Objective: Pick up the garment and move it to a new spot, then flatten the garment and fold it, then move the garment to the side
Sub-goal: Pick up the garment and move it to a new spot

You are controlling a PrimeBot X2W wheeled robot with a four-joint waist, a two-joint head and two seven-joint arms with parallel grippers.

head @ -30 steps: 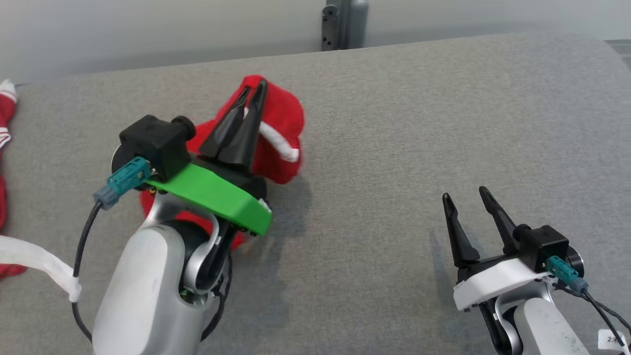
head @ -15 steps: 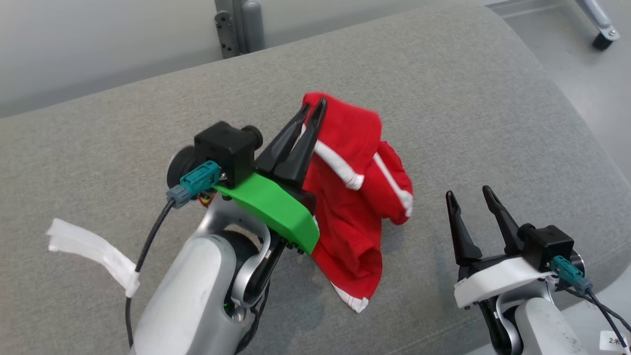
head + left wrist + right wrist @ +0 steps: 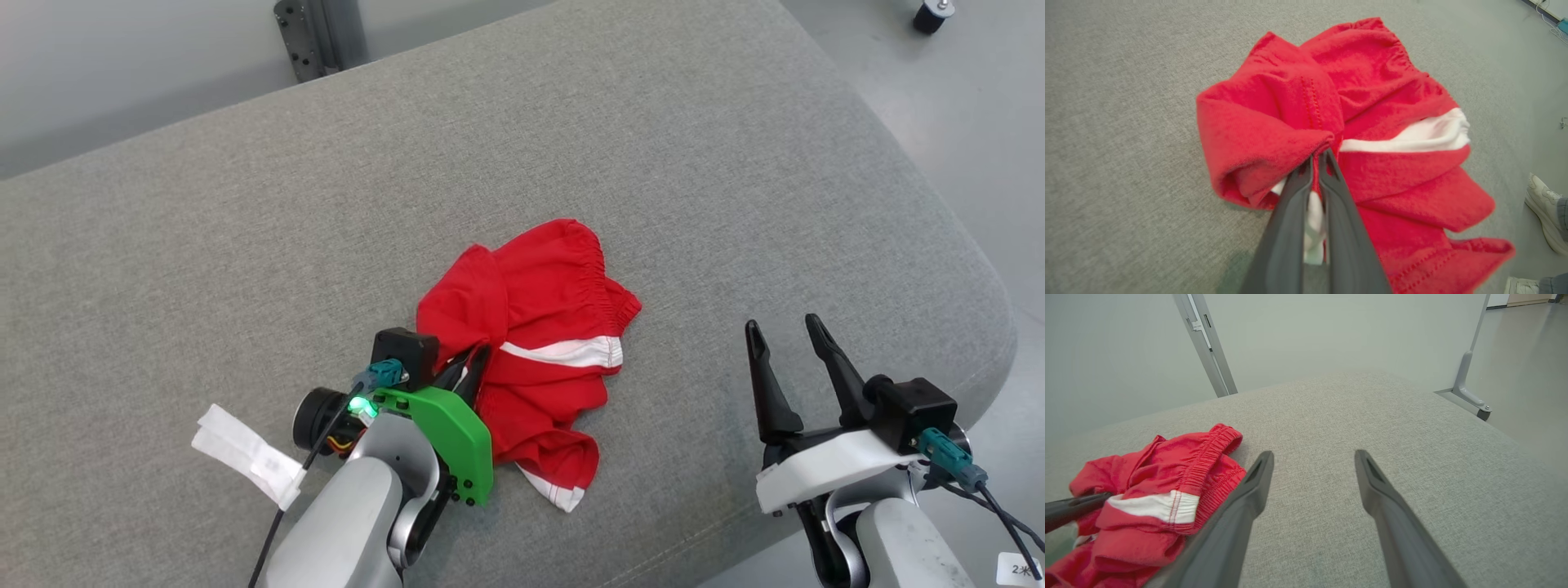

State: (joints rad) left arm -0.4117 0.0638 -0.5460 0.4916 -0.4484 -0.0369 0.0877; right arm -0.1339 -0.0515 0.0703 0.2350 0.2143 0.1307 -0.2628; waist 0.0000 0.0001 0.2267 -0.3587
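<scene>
The left gripper (image 3: pixel 476 361) is pinching the garment (image 3: pixel 539 310), its two dark fingers pressed together on a bunched red fold at the heap's 8 o'clock edge in the head view. In the left wrist view the fingertips (image 3: pixel 1331 171) meet on that fold, and a scrap of white fabric shows between the fingers lower down.

The garment lies crumpled on the grey cushion (image 3: pixel 653 163), just below the middle of the head view. Its gathered elastic band sits toward 1 o'clock of the heap, a white stripe crosses it toward 3 o'clock, and a white-trimmed corner points to 6 o'clock.

The right gripper (image 3: pixel 781 327) stands at 4 o'clock in the head view with its fingers spread wide and nothing between them. It is well apart from the garment and near the cushion's rounded edge. In the right wrist view the red cloth lies at 8 o'clock of the spread fingers.

A white tag (image 3: pixel 245 457) hangs on the left arm's cable at 7 o'clock. A metal post (image 3: pixel 314 37) stands beyond the cushion at 11 o'clock. A person's pale shoe (image 3: pixel 1541 204) rests on the floor at 4 o'clock of the left wrist view.
</scene>
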